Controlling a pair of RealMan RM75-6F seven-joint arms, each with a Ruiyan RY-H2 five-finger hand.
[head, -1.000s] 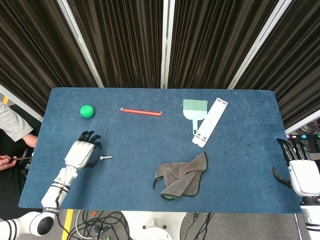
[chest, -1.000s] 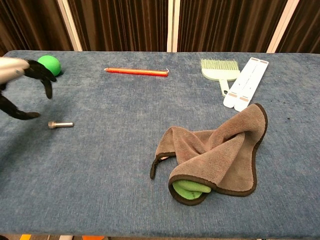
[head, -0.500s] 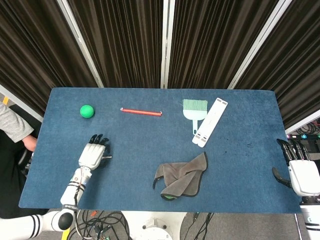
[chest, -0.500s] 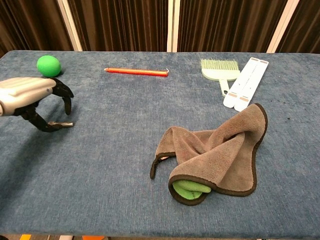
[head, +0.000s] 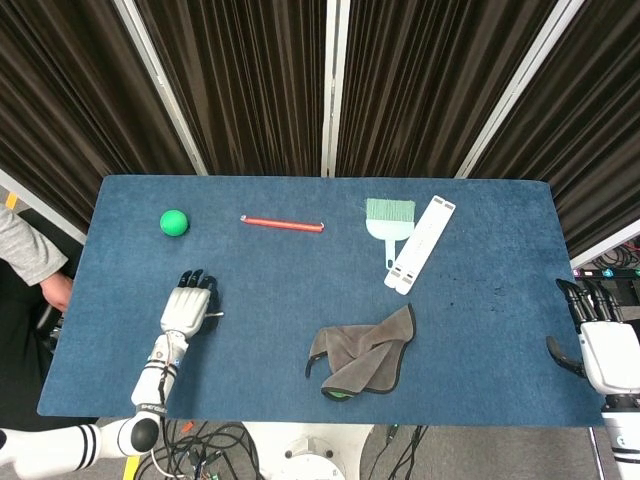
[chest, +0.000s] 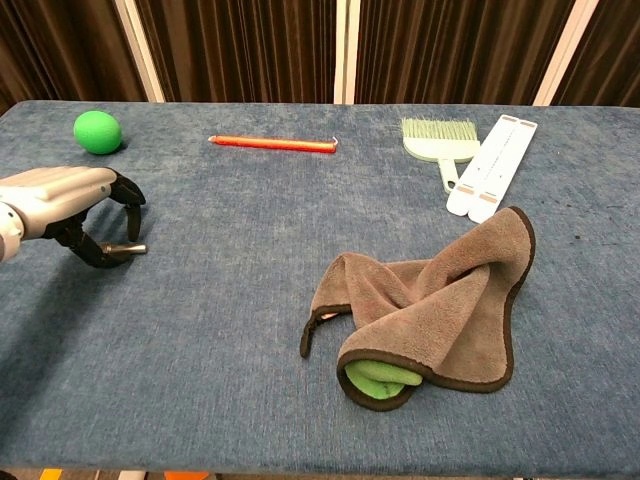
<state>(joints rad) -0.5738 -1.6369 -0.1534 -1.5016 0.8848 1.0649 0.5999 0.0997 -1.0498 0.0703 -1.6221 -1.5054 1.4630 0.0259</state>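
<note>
Two hands are in view. Our left hand (chest: 70, 205) arches over one metal bolt (chest: 128, 248), thumb and fingertips curled close around it; whether it is gripped we cannot tell. Our right hand (head: 603, 340) hovers by the table's right edge, fingers apart, holding nothing. We count one green ball (chest: 97, 131), one orange pencil (chest: 272, 144), one small brush (chest: 439, 143), one white strip (chest: 492, 165) and one grey cloth (chest: 430, 300) on the blue table (chest: 250, 330). Dark curtains (head: 260, 90) hang behind.
</note>
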